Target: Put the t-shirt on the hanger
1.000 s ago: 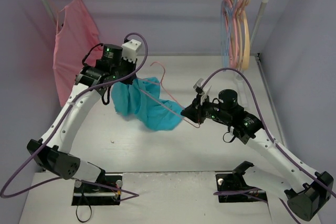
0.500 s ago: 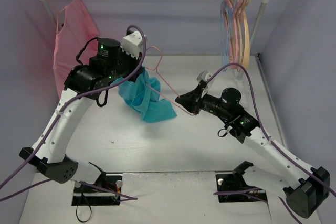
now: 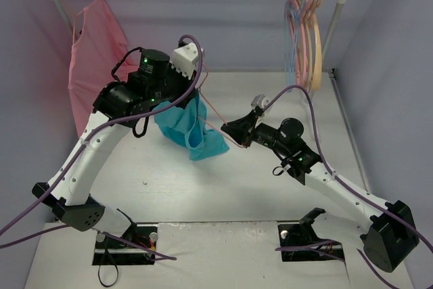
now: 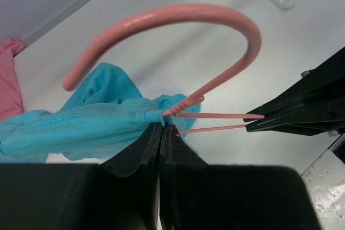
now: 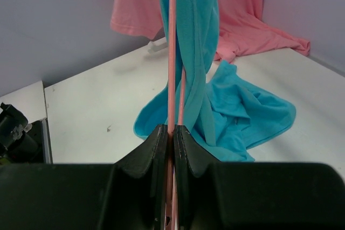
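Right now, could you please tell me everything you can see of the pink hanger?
The hanger is thin pink wire, smooth-coated, with a round open hook above a twisted neck. Held in the air, its two wires run from the neck into the right gripper, which is shut on them. The t-shirt drapes against its wires; the left gripper pinches the collar beside the neck.

Lettering, labels, brands, numbers, signs: none that you can read in any of the three views.
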`<state>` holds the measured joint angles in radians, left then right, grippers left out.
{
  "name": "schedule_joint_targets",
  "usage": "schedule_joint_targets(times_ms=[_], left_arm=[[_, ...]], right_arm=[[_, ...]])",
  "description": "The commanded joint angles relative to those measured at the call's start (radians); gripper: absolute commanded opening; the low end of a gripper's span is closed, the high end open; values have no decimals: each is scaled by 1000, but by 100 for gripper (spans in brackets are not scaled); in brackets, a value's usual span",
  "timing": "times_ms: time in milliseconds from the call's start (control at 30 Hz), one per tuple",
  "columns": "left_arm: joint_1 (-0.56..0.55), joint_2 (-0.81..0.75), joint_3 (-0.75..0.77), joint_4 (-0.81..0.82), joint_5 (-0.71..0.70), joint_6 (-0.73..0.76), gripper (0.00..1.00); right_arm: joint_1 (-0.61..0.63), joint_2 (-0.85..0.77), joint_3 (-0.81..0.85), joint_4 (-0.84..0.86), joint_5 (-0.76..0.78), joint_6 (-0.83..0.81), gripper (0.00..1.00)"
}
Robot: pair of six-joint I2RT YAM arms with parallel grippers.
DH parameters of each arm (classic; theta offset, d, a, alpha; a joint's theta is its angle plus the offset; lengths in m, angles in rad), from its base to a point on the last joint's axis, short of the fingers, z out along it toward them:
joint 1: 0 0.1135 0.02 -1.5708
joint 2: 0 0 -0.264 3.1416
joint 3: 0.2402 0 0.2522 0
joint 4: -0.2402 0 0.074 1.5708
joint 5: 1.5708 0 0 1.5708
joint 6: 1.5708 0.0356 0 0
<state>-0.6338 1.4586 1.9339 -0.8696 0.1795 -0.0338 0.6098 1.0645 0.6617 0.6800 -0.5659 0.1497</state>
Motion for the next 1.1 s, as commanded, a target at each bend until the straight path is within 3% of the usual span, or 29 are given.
schedule_joint_targets(times_ms=[0, 133, 267, 367, 500, 967, 1067], left_arm=[[-26, -24, 50, 38, 18, -6, 0], [-32, -17, 17, 26, -15, -2, 0], [-32, -12, -16, 24, -60, 2, 7], [-32, -11, -33, 29, -100, 14, 12], [-30, -9, -33, 32, -115, 17, 29], [-30, -46, 0, 24, -115, 18, 53], [-32, -53, -4, 5, -112, 8, 54]], right_arm=[[2, -9, -5, 265, 15, -4, 0], [2, 12, -10, 306, 12, -16, 0], [2, 22, -43, 377, 4, -32, 0], [1, 29, -62, 437, -2, -32, 0], [2, 45, -79, 489, -17, -27, 0], [1, 132, -113, 609, -3, 4, 0], [1, 140, -108, 609, 11, 4, 0]])
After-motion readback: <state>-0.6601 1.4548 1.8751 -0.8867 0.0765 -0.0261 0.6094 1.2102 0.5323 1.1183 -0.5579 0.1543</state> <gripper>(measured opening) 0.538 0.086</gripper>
